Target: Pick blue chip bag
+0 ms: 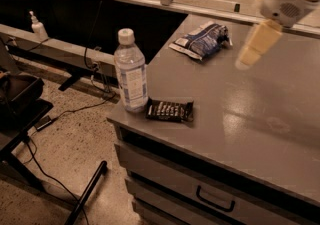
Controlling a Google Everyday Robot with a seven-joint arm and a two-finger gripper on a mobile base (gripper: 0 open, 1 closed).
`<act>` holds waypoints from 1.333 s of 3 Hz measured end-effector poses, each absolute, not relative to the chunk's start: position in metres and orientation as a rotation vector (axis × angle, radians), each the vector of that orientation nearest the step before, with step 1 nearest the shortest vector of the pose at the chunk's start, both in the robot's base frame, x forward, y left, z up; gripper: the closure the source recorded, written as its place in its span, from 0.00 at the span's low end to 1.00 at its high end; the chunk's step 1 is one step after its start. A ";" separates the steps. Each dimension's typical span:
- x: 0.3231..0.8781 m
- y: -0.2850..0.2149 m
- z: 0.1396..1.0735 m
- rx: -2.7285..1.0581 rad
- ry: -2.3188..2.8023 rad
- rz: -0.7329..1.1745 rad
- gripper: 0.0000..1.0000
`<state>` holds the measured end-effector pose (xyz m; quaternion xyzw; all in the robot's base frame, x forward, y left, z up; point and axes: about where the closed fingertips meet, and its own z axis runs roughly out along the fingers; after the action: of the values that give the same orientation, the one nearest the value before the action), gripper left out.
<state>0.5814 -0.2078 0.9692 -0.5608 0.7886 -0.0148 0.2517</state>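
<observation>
The blue chip bag (202, 40) is a crumpled blue foil bag with white patches. It lies near the far edge of the grey cabinet top (260, 114). My gripper (250, 51) hangs from the white arm at the upper right. It is above the top, a little to the right of the bag and slightly nearer the camera, and it does not touch the bag. It holds nothing that I can see.
A clear water bottle (131, 71) stands upright at the cabinet's front left corner. A flat dark brown candy wrapper (170, 110) lies beside it. Drawers with a black handle (215, 199) are below. A black chair (17, 94) and cables (75, 114) are on the floor at left.
</observation>
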 end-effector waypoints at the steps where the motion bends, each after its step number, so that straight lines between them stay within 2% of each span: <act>1: 0.635 -0.197 0.949 -1.446 2.158 -0.055 0.00; 3: 0.723 -0.183 0.907 -1.266 2.191 -0.105 0.00; 4: 0.752 -0.172 0.878 -1.201 2.212 -0.067 0.03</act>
<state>0.7523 -0.1723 0.8784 -0.4539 0.8361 -0.0254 0.3071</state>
